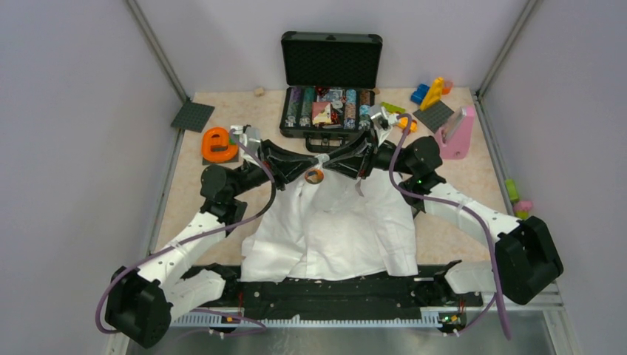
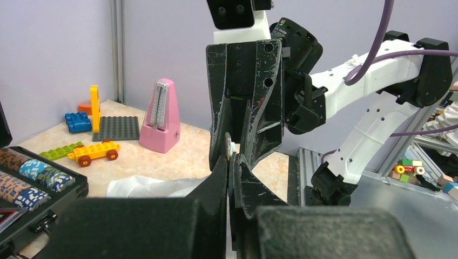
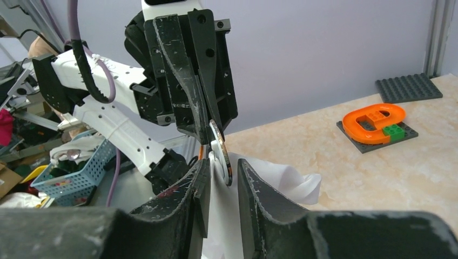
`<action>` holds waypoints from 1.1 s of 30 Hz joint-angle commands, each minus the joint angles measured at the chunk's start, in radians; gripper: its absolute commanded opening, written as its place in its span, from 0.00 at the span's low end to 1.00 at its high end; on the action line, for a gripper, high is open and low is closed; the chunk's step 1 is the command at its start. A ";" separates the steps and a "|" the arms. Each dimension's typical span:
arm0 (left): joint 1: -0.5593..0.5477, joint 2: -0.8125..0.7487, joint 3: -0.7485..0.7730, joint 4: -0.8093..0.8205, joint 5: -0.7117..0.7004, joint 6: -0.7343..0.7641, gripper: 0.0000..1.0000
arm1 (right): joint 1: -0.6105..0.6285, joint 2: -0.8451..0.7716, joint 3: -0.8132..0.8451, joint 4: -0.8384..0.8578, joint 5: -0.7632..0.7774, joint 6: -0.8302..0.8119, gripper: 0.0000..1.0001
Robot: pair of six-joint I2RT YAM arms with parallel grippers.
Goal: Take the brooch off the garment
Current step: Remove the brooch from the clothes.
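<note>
Brooch sits at the collar end of the white shirt, which is held up over the worktop btwn the two arms. It's not off yet: as far as I can see it's on the cloth. In the right wrist view it shows edge-on, raised high, w/ a peak of fabric hanging under it.

Left tool: fingers pressed together, tips right at the brooch. Looks like a pinch on collar cloth beside it, but I can't tell if it's cloth or the brooch's edge that's caught, since the contact is hidden by the fingers.

Right tool: part spread, one finger each side of the brooch, straddling it. Gap visible on both sides, so no grip.

Step in hand, my read: anchor and grab. Left steadies the garment and right is lined up to take the ornament. Approach looks done, removal not begun, so approx midway.

Next move calls for:
- Right fingers meeting on the brooch's flat faces, not on fabric.
- Then a pull away from the left tool, w/ left keeping the cloth taut.

Risks:
- Cloth gets nipped along w/ the brooch, so the shirt just lifts.
- The thin disc slips out of the pinch.

Fastening not visible, so I can't say if a straight pull is enough or a twist is needed.
</note>
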 commanded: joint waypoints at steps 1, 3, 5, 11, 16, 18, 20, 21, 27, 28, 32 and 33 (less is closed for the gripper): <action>0.000 -0.002 0.018 0.101 0.003 -0.027 0.00 | 0.007 0.006 0.041 0.065 -0.016 0.015 0.25; 0.000 -0.003 0.018 0.101 0.000 -0.029 0.00 | 0.007 0.010 0.042 0.067 -0.015 0.017 0.22; 0.000 -0.003 0.018 0.102 0.003 -0.029 0.00 | 0.009 0.015 0.046 0.076 -0.017 0.026 0.21; 0.001 -0.001 0.016 0.112 0.008 -0.037 0.00 | 0.016 0.026 0.059 0.080 -0.016 0.033 0.18; 0.000 0.002 0.017 0.114 0.019 -0.038 0.00 | 0.021 0.039 0.070 0.071 -0.009 0.038 0.11; -0.001 0.005 0.017 0.116 0.028 -0.035 0.00 | 0.021 0.048 0.082 0.056 -0.005 0.048 0.05; 0.000 0.006 0.016 0.112 0.034 -0.028 0.00 | 0.021 0.059 0.091 0.048 -0.006 0.065 0.03; 0.000 0.007 0.018 0.107 0.035 -0.024 0.00 | 0.021 0.063 0.094 0.046 -0.006 0.072 0.02; 0.000 0.009 0.020 0.095 0.035 -0.015 0.00 | 0.023 0.066 0.093 0.040 0.005 0.080 0.06; 0.000 0.010 0.020 0.095 0.034 -0.015 0.00 | 0.023 0.064 0.092 0.045 0.001 0.080 0.09; 0.001 0.008 0.021 0.092 0.032 -0.014 0.00 | 0.023 0.062 0.088 0.080 -0.019 0.087 0.16; 0.001 0.004 0.023 0.085 0.031 -0.007 0.00 | 0.023 0.061 0.085 0.093 -0.025 0.092 0.18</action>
